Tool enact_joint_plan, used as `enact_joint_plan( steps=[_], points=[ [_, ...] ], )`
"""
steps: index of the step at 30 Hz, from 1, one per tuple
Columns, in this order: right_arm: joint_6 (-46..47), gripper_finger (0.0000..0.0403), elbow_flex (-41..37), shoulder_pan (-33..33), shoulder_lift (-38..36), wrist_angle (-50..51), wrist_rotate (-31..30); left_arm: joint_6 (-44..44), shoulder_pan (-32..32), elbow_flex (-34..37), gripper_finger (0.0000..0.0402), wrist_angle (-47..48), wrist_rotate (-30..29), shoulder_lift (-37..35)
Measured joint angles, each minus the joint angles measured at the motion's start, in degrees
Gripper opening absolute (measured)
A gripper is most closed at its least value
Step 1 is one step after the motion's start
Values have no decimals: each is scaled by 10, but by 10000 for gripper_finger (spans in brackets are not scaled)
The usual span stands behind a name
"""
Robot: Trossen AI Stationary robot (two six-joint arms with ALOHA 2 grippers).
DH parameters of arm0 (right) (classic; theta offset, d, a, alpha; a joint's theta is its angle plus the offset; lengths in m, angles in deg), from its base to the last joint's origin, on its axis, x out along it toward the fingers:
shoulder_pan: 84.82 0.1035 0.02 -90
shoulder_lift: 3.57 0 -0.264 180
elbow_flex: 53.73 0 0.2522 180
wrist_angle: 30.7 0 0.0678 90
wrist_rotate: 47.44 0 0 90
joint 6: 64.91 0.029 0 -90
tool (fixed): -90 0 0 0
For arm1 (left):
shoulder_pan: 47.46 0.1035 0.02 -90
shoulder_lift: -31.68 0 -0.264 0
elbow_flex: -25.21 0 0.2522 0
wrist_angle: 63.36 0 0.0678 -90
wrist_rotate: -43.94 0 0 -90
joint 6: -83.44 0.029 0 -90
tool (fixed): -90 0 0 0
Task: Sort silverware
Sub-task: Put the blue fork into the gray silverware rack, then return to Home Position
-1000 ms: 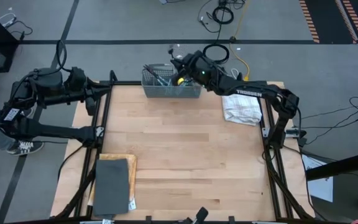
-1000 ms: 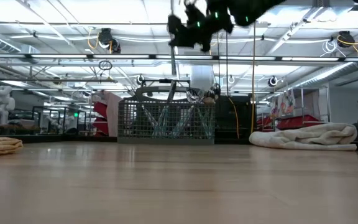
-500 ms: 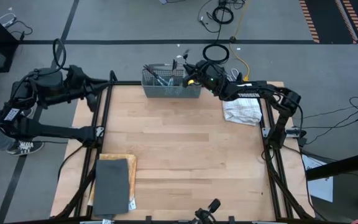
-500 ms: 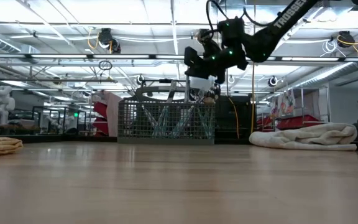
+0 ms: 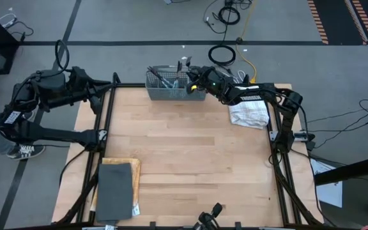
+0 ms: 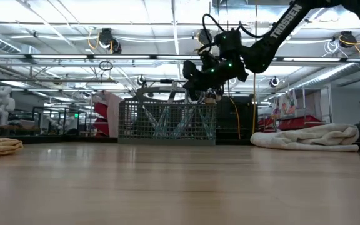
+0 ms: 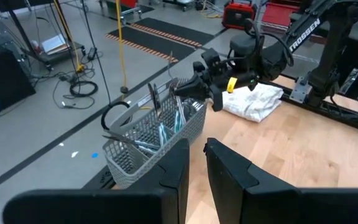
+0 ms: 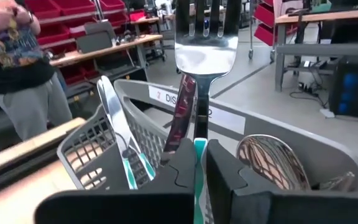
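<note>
The grey mesh basket stands at the table's far edge and holds several pieces of silverware upright, among them a knife and a spoon. My right gripper hovers level just above the basket's right end, shut on a fork. My left gripper waits raised beyond the table's far left corner. Its fingers stand a narrow gap apart with nothing between them, and they point toward the basket. My right gripper pinches the fork between its two fingers at the top of the teal handle, just below the neck. The fingers come level from the table's right side. The fork's shiny head sticks out past the fingertips over the basket.
A crumpled white cloth lies at the far right of the table. A dark grey pad on a tan board sits at the near left. A person stands off the table's left side.
My right gripper has come down with the fork, from well above the basket to just above the rim at its right end, shifting a little toward the table's right edge. It has stayed shut.
</note>
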Motion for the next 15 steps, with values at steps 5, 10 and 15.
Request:
enact_joint_plan(
  steps=[5,10,15],
  points=[
    [13,45,0,0,-3,3,-2,-1,0,0,61,0,0,0],
    [5,115,0,0,-14,2,-2,-1,0,0,61,0,0,0],
    [1,169,0,1,-14,3,4,-1,0,0,61,0,0,0]
  ],
)
